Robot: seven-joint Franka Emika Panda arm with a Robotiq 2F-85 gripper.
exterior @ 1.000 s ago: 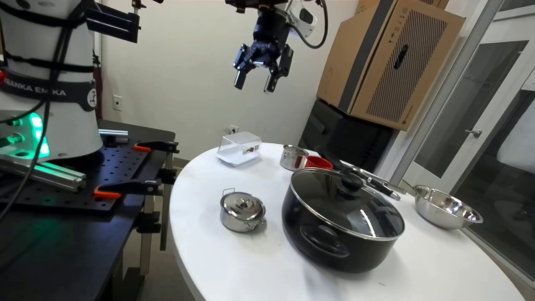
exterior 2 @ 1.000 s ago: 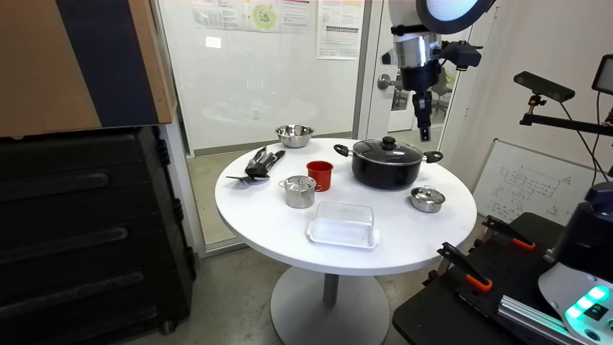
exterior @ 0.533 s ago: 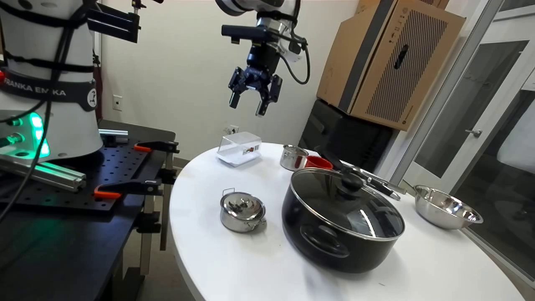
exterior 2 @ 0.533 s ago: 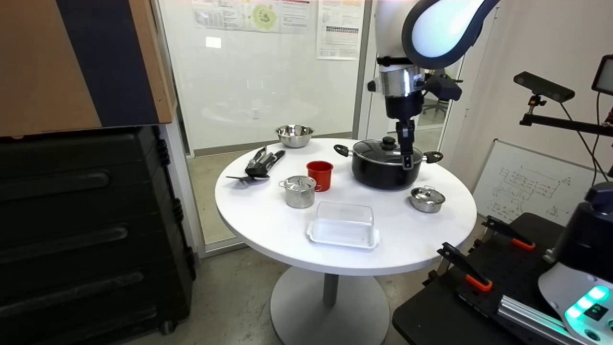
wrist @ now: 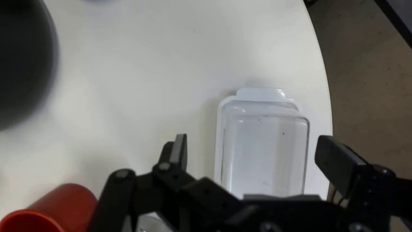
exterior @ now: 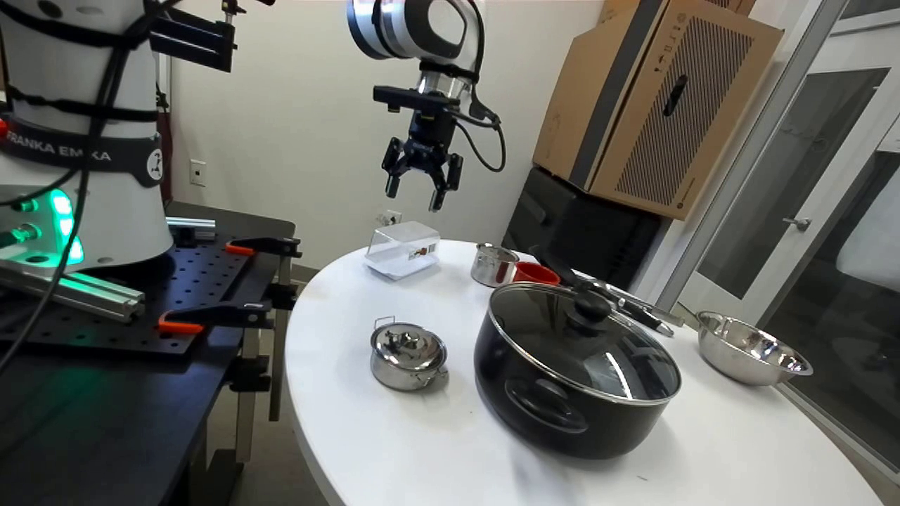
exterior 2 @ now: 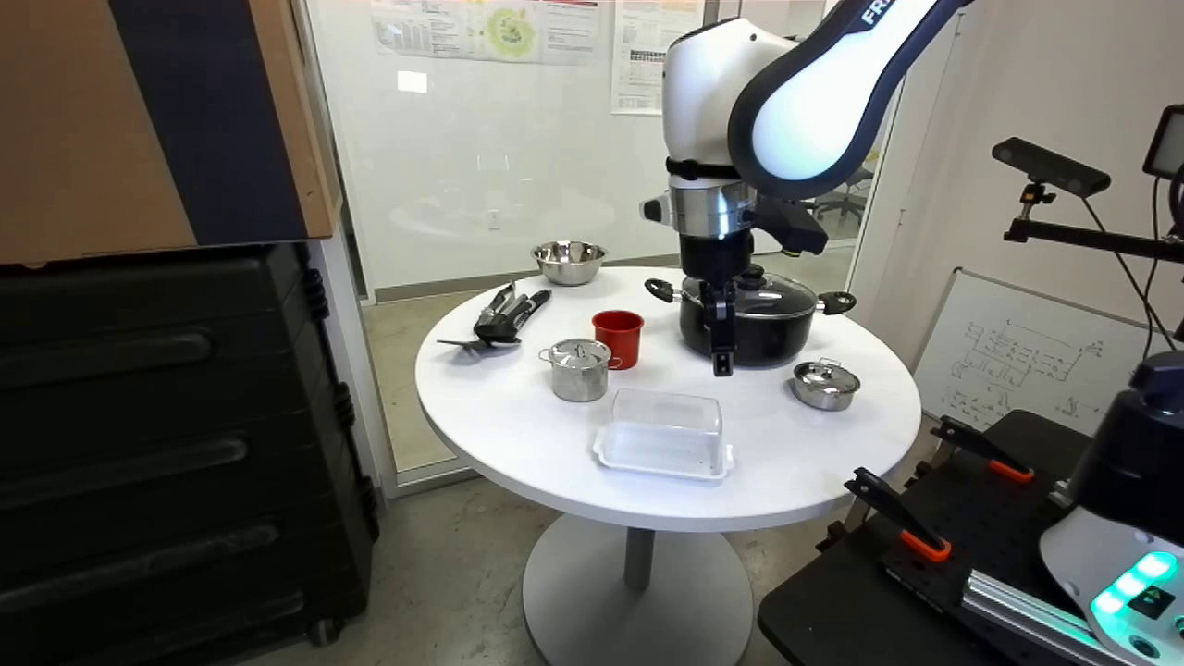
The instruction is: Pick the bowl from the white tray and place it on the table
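Note:
The white tray (exterior: 391, 272) lies on the round white table (exterior: 408, 443), close to its edge. It also shows in an exterior view (exterior 2: 661, 474) and in the wrist view (wrist: 259, 94). A clear, box-like plastic piece (exterior 2: 668, 412) stands on the tray; the wrist view shows it from above (wrist: 257, 151), set slightly askew. No separate pale shallow bowl shows in any view. My gripper (exterior: 413, 201) is open and empty, above the table. In the wrist view its fingertips (wrist: 252, 143) stand apart on either side of the tray, above it. It also shows in an exterior view (exterior 2: 722, 361).
A small steel pot (exterior 2: 580, 372) and a red cup (exterior 2: 618, 339) stand near the tray. A black lidded pot (exterior: 576, 379), a lidded small steel pot (exterior: 408, 356), a steel bowl (exterior 2: 569, 264) and utensils (exterior 2: 504, 316) also stand on the table.
My gripper has moved down towards the table and across towards the tray, staying open. The tray, the clear piece and the other objects have not moved.

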